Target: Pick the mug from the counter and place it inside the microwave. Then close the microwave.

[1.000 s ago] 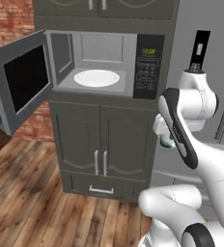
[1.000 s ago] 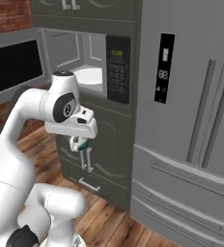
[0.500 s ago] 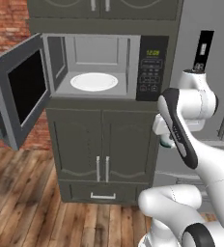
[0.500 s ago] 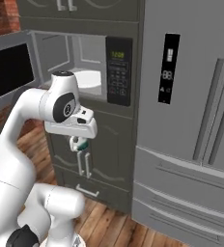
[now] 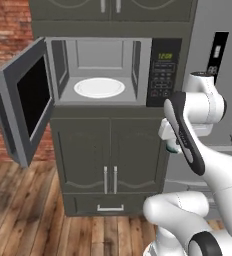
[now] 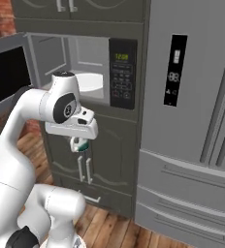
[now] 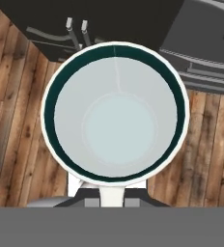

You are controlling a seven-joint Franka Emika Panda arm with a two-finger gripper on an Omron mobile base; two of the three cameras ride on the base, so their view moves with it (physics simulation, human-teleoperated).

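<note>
Gripper (image 6: pixel 79 147): clamping the mug by its handle, pointing down.
Mug (image 7: pixel 115 113): hanging upright under the hand, above wooden floor (image 7: pixel 201 144).
Microwave (image 5: pixel 105 72): standing open, up and ahead of the hand, white plate (image 5: pixel 99 87) lying inside.

One mug (image 7: pixel 115 115), pale inside with a whitish rim. One microwave (image 5: pixel 103 72), with one door (image 5: pixel 24 102) swung open, one white round plate (image 5: pixel 99 87) inside, and one black keypad panel (image 5: pixel 163 72) with one green display. Two cabinet doors (image 5: pixel 108 155) below it, carrying two upright handles (image 5: pixel 110 179), over one drawer (image 5: pixel 110 206) with one handle. One grey refrigerator (image 6: pixel 192 121) with one dark control panel (image 6: pixel 175 70).
</note>
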